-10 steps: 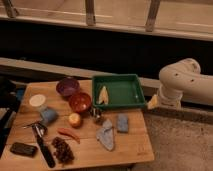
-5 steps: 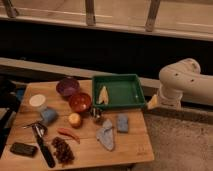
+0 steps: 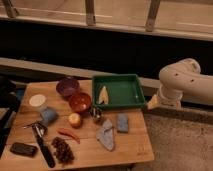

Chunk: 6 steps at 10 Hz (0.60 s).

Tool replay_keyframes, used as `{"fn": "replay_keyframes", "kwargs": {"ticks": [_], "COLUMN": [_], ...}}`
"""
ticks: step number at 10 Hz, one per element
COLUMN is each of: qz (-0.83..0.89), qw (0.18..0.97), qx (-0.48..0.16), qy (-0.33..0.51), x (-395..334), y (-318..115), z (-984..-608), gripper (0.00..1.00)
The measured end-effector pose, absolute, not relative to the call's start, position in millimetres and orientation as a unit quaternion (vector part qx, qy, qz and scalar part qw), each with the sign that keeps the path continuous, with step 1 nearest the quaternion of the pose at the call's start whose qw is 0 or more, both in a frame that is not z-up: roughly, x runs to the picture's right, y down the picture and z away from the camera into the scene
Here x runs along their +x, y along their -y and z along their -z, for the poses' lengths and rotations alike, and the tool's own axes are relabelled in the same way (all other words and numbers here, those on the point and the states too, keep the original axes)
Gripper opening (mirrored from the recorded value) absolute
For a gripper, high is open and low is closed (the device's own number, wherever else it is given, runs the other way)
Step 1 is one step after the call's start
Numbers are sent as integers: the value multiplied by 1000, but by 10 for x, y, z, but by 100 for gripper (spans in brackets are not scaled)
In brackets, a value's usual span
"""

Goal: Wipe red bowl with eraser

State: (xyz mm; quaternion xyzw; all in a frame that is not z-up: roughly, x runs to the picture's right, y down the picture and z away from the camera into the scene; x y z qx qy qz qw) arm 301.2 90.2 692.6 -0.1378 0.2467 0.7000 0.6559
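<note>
The gripper is partly in sight at the end of the white arm (image 3: pixel 185 82) beside the table's (image 3: pixel 132 150) right edge, its jaws spread wide. The eraser (image 3: pixel 22 149) lies far left of them at the front corner. The red bowl (image 3: pixel 80 102) sits nearer, also well apart.

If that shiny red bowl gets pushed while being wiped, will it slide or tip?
The glossy red-orange round bowl looks smooth and small, so it would probably slide on the wooden table rather than tip. Sitting upright and low, it seems stable. The gripper is partly in view at the end of the white arm, right of the table.
</note>
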Motion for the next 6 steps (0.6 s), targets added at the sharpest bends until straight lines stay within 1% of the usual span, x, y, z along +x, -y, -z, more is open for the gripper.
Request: {"fn": "replay_keyframes", "kwargs": {"ticks": [6], "qz": [-696], "qw": [661], "qx": [-136], "qy": [-245], "x": [3002], "y": [-895], "z": [-6919], "gripper": [80]}}
